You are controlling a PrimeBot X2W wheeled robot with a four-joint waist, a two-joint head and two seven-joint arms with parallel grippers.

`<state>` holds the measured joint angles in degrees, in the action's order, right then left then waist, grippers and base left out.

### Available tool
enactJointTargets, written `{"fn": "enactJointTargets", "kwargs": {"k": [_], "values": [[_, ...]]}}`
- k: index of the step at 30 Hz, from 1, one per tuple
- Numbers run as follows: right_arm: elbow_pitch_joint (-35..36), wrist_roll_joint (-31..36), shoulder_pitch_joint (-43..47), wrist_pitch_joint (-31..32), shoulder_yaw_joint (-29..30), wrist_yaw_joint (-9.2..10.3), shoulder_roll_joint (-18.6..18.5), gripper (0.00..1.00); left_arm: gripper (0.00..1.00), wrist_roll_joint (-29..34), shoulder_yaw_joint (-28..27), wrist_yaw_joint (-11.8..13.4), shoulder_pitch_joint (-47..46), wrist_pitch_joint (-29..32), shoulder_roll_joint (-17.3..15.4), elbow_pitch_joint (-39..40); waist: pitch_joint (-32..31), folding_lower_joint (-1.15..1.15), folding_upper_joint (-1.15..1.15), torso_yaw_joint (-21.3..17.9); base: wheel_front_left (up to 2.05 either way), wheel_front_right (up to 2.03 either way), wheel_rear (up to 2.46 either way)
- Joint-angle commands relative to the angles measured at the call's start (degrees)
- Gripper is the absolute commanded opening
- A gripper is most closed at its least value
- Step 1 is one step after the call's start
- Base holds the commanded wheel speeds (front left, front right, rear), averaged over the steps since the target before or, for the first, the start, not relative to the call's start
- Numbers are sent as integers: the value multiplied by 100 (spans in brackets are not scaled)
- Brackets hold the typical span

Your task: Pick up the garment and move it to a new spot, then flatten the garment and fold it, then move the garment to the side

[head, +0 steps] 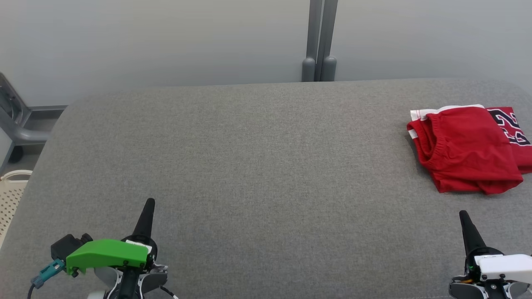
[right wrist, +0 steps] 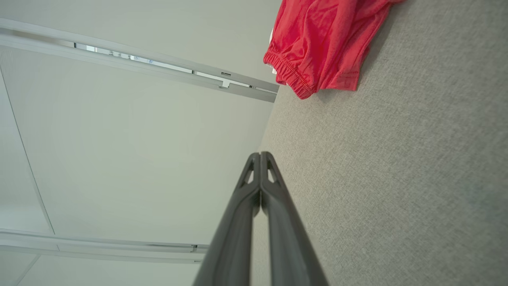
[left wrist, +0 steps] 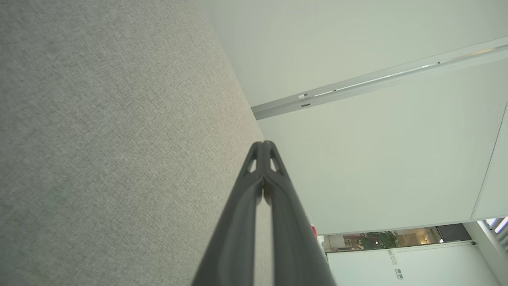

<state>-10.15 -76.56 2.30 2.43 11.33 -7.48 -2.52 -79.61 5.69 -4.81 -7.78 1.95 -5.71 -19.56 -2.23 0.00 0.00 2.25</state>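
Garment: red folded fabric shorts (head: 465,149), on grey fabric-covered bench (head: 249,158), far right.
Left jaws: closed, empty.
Right jaws: closed, empty, near shorts.

Head above — right wrist shares garment (head: 465,149)

- left gripper (head: 149,202): low at robot's front left, closed on itself, one dark point aimed forward, tip leaning slightly inward
- left wrist: green cover (head: 106,253), teal plug (head: 43,274) with cable on the outer side
- right gripper (head: 462,214): low at front right, closed too, tip leaning slightly inward
- right wrist: white cover (head: 505,265)
- close up, each pair of fingers (left wrist: 238,222) meets at the tips, thin slit lower down
- arms well apart, roughly level
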Motion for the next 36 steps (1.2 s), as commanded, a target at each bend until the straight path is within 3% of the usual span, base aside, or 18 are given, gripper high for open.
{"fn": "enactJointTargets", "kwargs": {"k": [1, 36], "values": [[79, -127, -74, 31, 32, -3, -35, 0, 0, -133, -47, -48, -163, 34, 25, -3, 11, 0, 0, -10, 0, 0, 0], [324, -1533, -117, 315, 268, -2, -49, 0, 0, -1301, -282, -264, -570, 383, 260, -141, 225, 0, 0, -201, 0, 0, 0]]}}
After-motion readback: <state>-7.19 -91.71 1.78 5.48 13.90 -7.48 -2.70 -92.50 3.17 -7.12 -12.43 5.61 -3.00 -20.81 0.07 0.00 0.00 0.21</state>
